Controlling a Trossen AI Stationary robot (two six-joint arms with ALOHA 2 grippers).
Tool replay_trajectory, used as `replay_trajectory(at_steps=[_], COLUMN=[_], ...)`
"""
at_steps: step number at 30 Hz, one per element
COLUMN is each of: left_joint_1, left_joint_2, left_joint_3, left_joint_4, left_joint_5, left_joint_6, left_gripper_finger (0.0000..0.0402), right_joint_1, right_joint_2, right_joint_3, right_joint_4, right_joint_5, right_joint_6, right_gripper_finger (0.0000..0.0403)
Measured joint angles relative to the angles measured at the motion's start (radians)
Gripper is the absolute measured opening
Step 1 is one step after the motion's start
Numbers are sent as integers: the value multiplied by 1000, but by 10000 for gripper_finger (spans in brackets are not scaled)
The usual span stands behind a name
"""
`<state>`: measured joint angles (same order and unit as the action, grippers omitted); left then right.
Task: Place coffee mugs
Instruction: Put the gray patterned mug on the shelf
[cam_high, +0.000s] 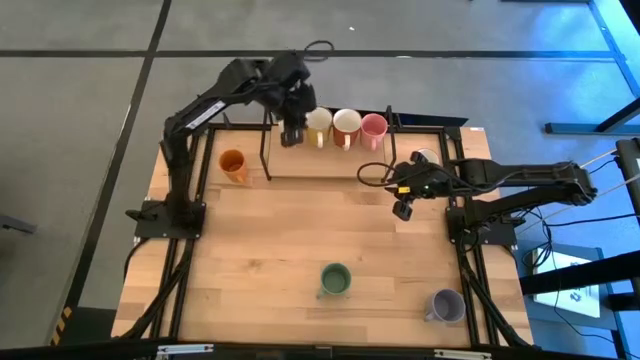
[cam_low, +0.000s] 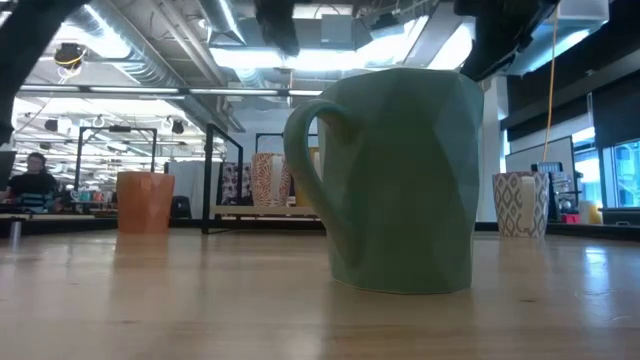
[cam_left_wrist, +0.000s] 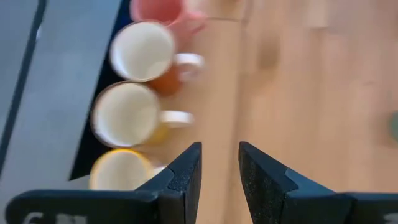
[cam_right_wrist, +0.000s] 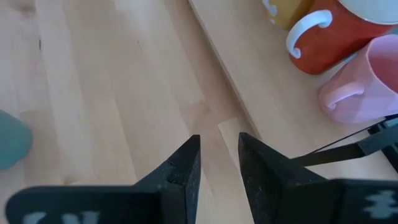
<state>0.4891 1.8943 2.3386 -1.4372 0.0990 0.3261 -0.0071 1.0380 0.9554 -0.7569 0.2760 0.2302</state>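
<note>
Wooden table (cam_high: 270, 240) carries four ceramic mugs (cam_high: 346, 127) in a close back-edge row, where the narrowly parted, empty left hand (cam_high: 292, 134) could knock one over, while green mug (cam_high: 335, 281) probably awaits the idle, narrowly parted right hand (cam_high: 402, 210).

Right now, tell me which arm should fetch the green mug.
Right. Its pincer hangs empty over mid-table, nearer the green mug at the front. The left pincer is back by the mug row.
</note>
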Motion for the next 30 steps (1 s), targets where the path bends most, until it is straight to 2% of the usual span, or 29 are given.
replay_trajectory(at_steps=[4,7,10,14,17,19,24,30], left_joint_1=[-94,-161,-216,-264,-269,-268,-268,-268], left_joint_2=[-92,-186,-315,-505,-618,-683,-803,-871], left_joint_3=[-90,-217,-413,-706,-863,-933,-1052,-1109], left_joint_4=[7,62,191,450,533,545,566,561], left_joint_5=[-5,-11,-11,-9,-8,-16,-70,-90], left_joint_6=[-79,-124,-142,-166,-169,-178,-159,-133], left_gripper_finger=[100,100,100,100,100,100,100,100], right_joint_1=[0,0,0,-20,-90,-152,-342,-536], right_joint_2=[-27,-36,-37,-33,-34,-34,-20,19], right_joint_3=[0,0,0,8,37,53,77,79], right_joint_4=[1,2,2,-20,-92,-150,-227,-358], right_joint_5=[0,-33,-67,-32,2,2,-61,-132], right_joint_6=[0,16,81,214,365,410,395,338], right_gripper_finger=[97,97,97,99,119,141,194,209])
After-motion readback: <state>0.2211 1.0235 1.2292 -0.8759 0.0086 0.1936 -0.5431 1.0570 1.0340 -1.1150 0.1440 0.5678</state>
